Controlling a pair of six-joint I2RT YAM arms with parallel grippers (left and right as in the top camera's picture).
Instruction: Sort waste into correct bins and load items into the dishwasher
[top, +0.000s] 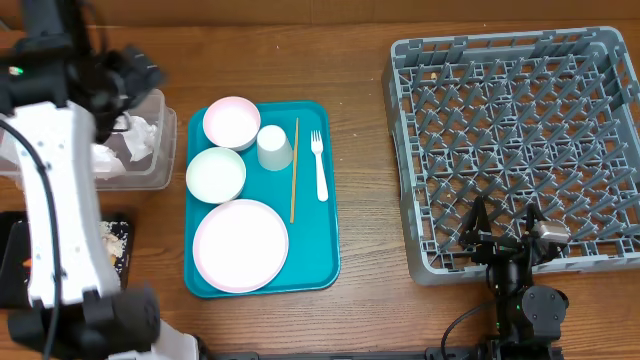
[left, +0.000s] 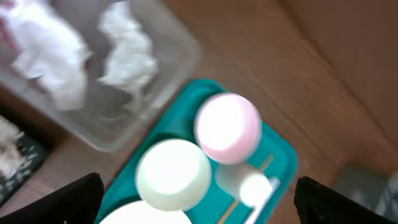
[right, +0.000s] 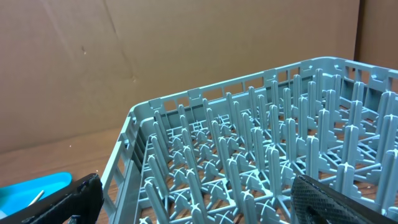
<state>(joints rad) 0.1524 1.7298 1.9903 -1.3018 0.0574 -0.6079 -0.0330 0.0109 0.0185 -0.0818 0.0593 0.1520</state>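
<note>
The clear tub at the far left holds crumpled white napkins. My left gripper hovers over it, open and empty, its fingertips wide apart. The teal tray carries a pink bowl, a white bowl, a pale plate, a cup, a fork and a wooden stick. The black tray at the lower left holds rice scraps. My right gripper stands open and empty at the near edge of the grey dish rack.
The left arm's white body crosses over the black tray and part of the tub. Bare wooden tabletop lies between the teal tray and the rack. In the right wrist view the rack's upright pegs stand just ahead of the fingers.
</note>
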